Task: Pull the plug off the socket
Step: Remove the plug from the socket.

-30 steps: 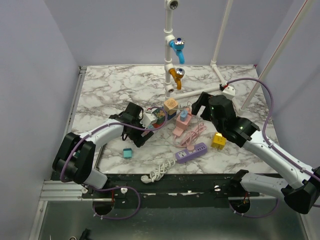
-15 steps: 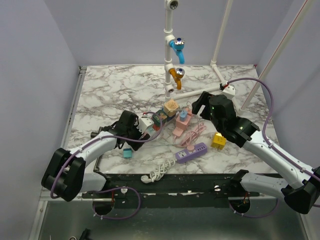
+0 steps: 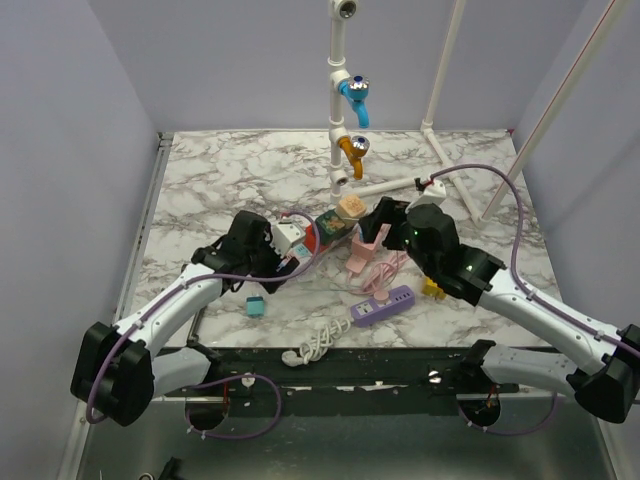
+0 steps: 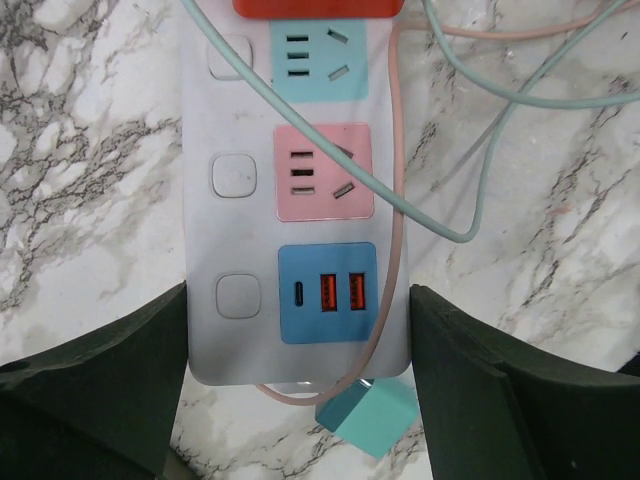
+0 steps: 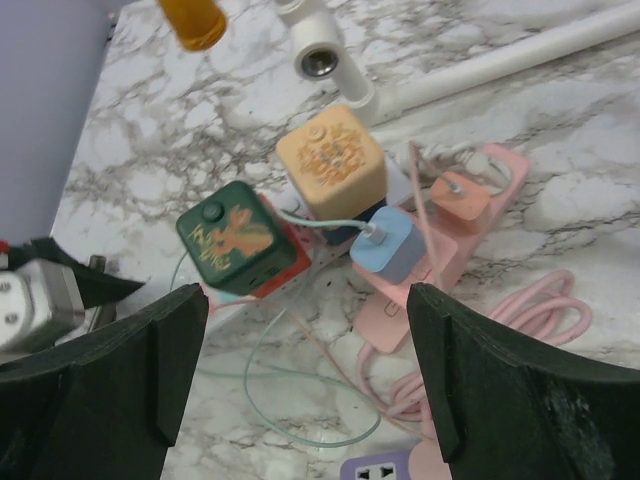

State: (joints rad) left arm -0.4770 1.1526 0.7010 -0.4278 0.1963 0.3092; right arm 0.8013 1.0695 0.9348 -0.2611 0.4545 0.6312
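- Left claw (image 4: 298, 290): closed on the near end of the white power strip (image 4: 225, 235), one dark finger (image 4: 110, 380) against each long side
- White power strip: tilted, its near end held up off the marble table (image 3: 220, 170), and runs straight ahead from the left claw; a blue USB panel sits between the fingers, with a pink socket and then a blue socket beyond it
- Teal cable (image 4: 465, 238) and pink cable (image 4: 400, 150): loop across the strip ahead of the left claw; a small teal block (image 4: 370, 420) lies just under it
- Right claw (image 5: 308, 290): open, fingers wide apart with nothing between them, raised above the table
- Green cube plug (image 5: 232, 238): ahead and slightly left of the right claw, seated on the far end of the white power strip, not yet pulled
- Tan cube plug (image 5: 330, 162): directly ahead of the right claw, just beyond the green one
- Blue plug (image 5: 388, 245) and small orange plug (image 5: 460, 197): ahead and right of the right claw, both on the pink power strip (image 5: 505, 165)
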